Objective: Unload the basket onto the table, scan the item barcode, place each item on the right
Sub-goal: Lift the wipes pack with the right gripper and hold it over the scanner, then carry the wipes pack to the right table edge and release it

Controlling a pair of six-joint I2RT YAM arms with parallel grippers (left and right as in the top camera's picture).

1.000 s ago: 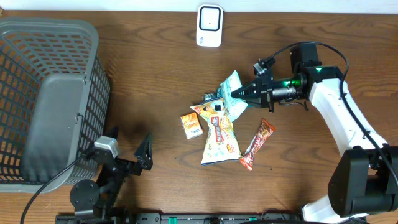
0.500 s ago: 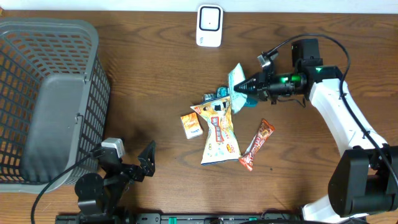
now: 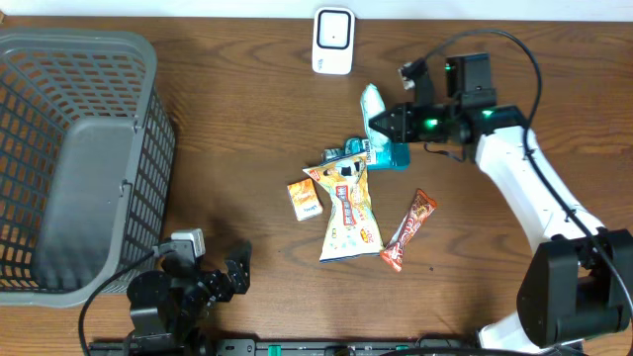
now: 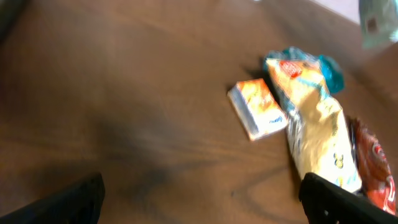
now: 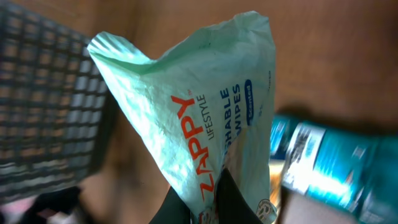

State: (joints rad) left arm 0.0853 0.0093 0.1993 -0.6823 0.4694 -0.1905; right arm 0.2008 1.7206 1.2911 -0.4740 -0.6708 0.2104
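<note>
Since a second ago your right arm has carried the wipes packet [image 3: 373,103] toward the far edge of the table, while your left arm has drawn back to the near edge. Your right gripper [image 3: 382,124] is clamped tight on the lower end of that pale green packet, which hangs in the air with its printed face turned to the wrist camera, close to the white scanner [image 3: 333,42] but still apart from it and off to its right. Your left gripper [image 4: 202,202] stands wide and holds nothing. You appear to be mid-carry, in the step of presenting the item. The next move probably calls for bringing the packet across in front of the scanner and turning the wrist until the barcode faces it; no barcode shows in either view, so you may have to rotate the pack to find it. On the dark wood-grain table [image 3: 227,119] lie a teal bottle [image 3: 393,155], a yellow snack bag [image 3: 348,213], a small orange box [image 3: 305,198] and a red bar wrapper [image 3: 408,229], bunched near the middle. A grey mesh basket [image 3: 158,148] stands at the left, and a pale strip of wall runs behind the far edge.
</note>
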